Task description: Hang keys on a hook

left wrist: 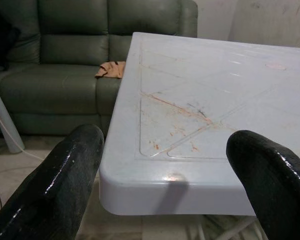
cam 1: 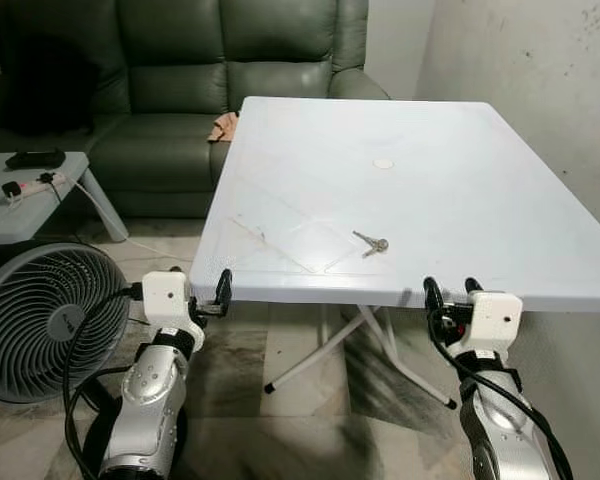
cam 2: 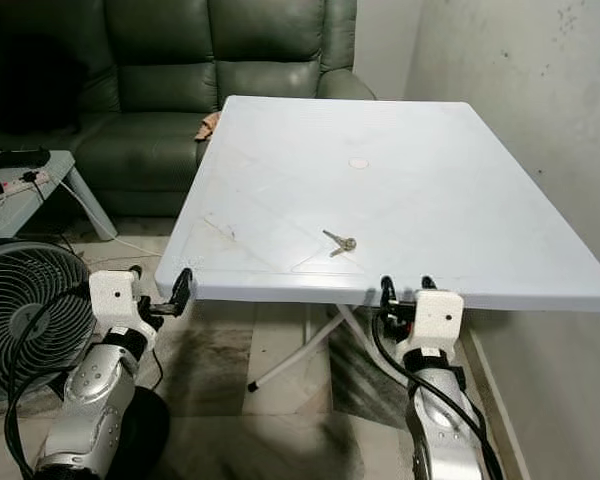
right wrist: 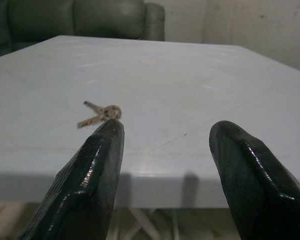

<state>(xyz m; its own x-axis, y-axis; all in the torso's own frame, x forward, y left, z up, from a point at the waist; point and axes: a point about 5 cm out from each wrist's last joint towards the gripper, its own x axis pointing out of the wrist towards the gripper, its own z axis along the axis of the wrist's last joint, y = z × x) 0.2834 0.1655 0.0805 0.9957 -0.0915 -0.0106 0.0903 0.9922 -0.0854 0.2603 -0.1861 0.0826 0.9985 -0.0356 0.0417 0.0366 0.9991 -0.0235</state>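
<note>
The keys (cam 1: 371, 242) are lying flat on the table (cam 1: 480, 200), near its front edge and well apart from its other sides, with bare tabletop all around them. The right gripper (cam 1: 448, 291) is hovering just off that front edge, at about tabletop height and near the keys; its fingers are standing wide apart and holding nothing, and in the right wrist view the keys (right wrist: 101, 114) are sitting just beyond one fingertip. The left gripper (cam 1: 202, 290) is waiting at the table's front left corner, likewise spread open and empty. Judged from this layout, the step in hand is the approach for the pickup: the keys are not yet being grasped, and no hook can be made out. The next move is calling for the right gripper to rise over the front edge, reach in across the table, and close on the thin, flat keys, which may slide on the smooth plastic. Room for this is looking ample above the table. To the table's left, a fan (cam 1: 45, 320) is standing on the floor close beside the left arm; a sofa (cam 1: 180, 90) is sitting behind the table and a wall (cam 1: 540, 80) to its right.
</note>
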